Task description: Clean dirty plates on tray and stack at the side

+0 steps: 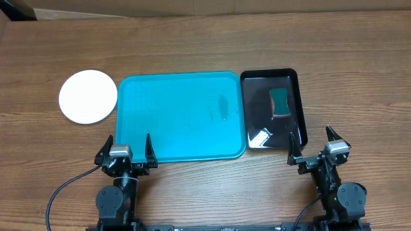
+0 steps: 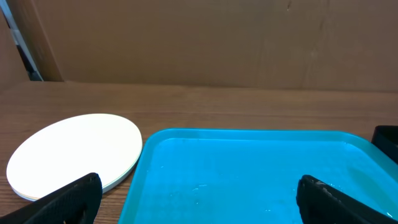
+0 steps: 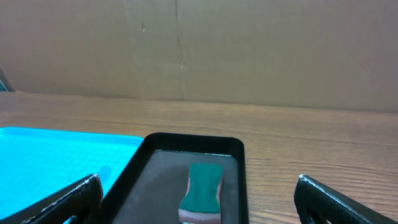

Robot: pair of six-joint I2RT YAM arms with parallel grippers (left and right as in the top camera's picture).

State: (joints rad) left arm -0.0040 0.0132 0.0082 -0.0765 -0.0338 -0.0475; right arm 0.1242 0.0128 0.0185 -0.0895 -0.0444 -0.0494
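Showing sponge (image 3: 202,186) in black tray (image 3: 193,138): right wrist | left wrist: plates (image 2: 74,152), tray (image 2: 249,132)

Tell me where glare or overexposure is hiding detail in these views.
Overhead: the glossy black tray mirrors a bright patch near its front, and the white plate is washed out. Left wrist: the same plate glows blown-out, surface detail lost; the blue tray looks oversaturated. Right wrist: even light, sponge clear.

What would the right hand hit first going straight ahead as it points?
The right hand would come to the black tray and the green sponge in it, then the cardboard wall at the back. Its height over the rim is unclear, so whether it would hit the tray or sponge or pass over them to meet the wall first can't be told.
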